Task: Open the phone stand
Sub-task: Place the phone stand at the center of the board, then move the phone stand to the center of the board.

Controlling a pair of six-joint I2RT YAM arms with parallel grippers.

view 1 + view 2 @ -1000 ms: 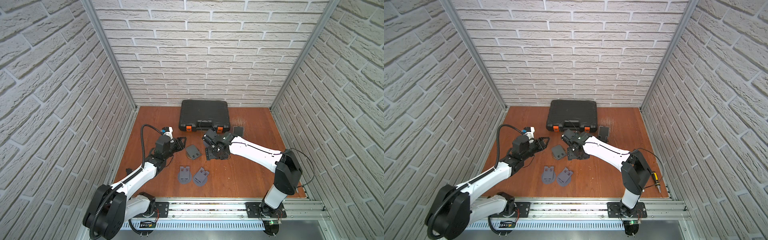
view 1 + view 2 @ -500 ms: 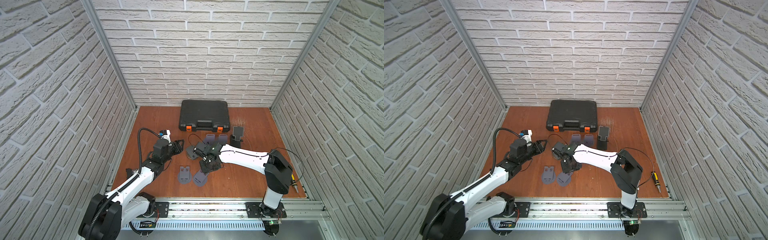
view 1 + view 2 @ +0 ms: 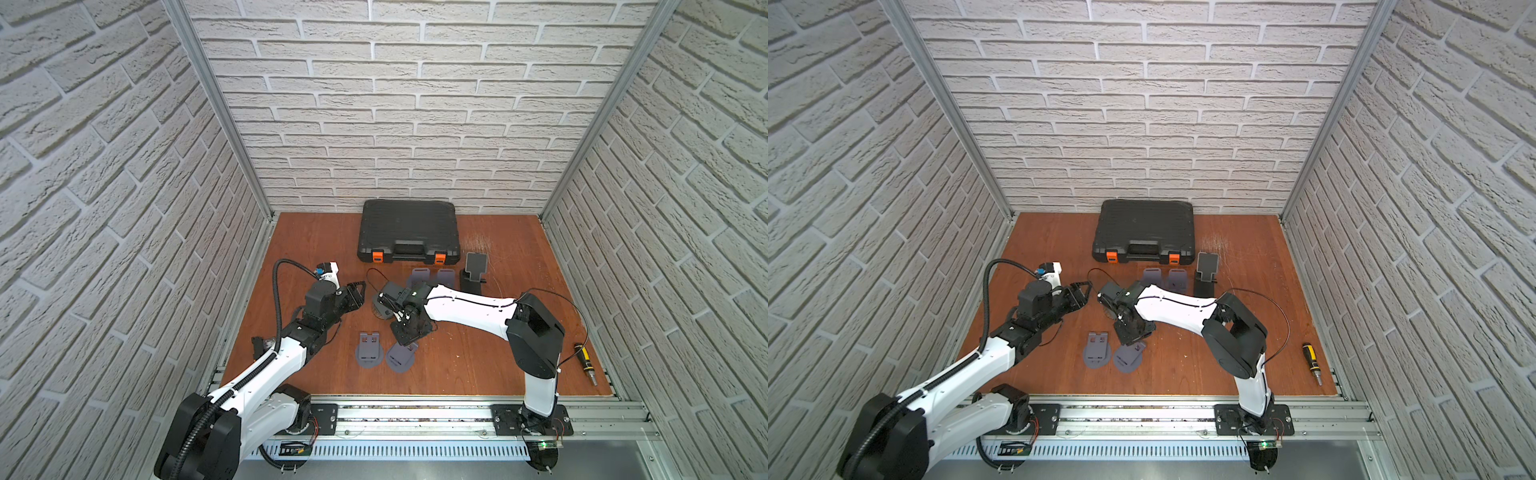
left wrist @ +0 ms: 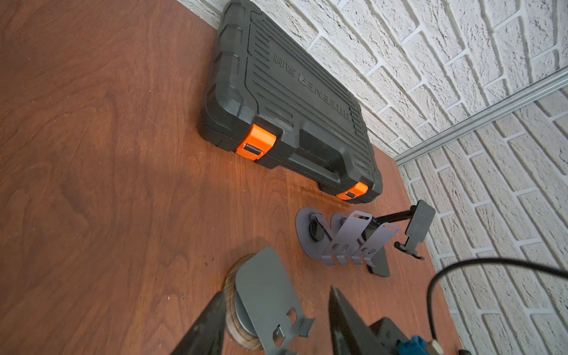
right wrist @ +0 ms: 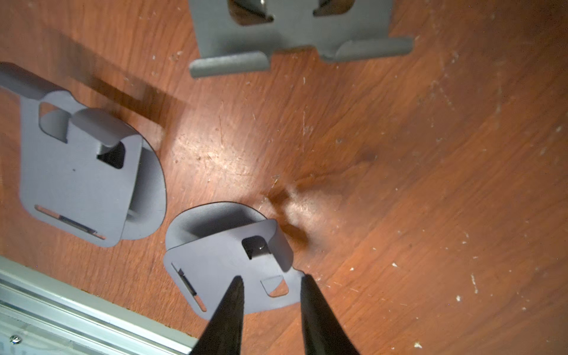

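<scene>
Phone stand point(image 5: 221, 264) is grey, folded over its rounded base.

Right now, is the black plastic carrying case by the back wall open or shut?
Shut: the black plastic carrying case lies flat with lid down and both orange latches clipped.

Black case point(image 3: 409, 230) with orange latches point(image 3: 377, 256) at twelve o'clock, grey phone stands point(image 3: 369, 351), reddish wood-grain table point(image 3: 478, 365), yellow-black screwdriver point(image 3: 585, 365) at four o'clock, white brick-pattern walls point(image 3: 415, 124)

left jaws apart; right jaws apart
</scene>
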